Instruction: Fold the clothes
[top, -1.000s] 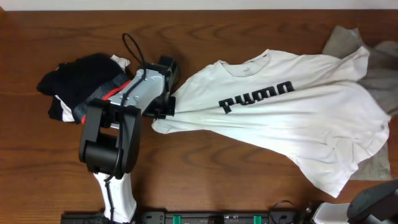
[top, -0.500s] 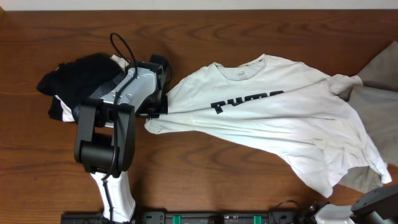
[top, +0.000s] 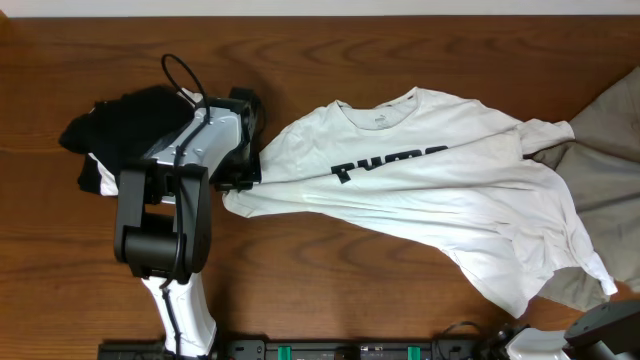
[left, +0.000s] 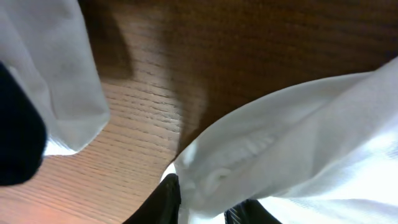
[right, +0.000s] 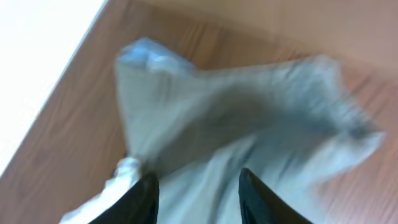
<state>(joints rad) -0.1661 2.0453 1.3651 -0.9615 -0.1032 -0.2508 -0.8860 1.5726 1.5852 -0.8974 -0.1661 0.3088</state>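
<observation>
One broad table (top: 400, 300) of dark brown wood grain filled the overhead view, with a pale strip (top: 320, 6) of the room beyond its far edge. Across the middle and right lay the white T-shirt (top: 450, 200), rumpled, black lettering up. A grey-beige cloth (top: 615, 140) lay partly under its right side. At the left sat a heap of black garments (top: 125, 125), just beside the left arm (top: 165, 220). The left pincer (top: 250, 175) met the shirt's left edge. A white fold sat between its fingers, but whether they gripped it I could not tell. The right pincer (right: 198, 193), blurred, hung with fingers apart above the grey cloth, holding nothing.
</observation>
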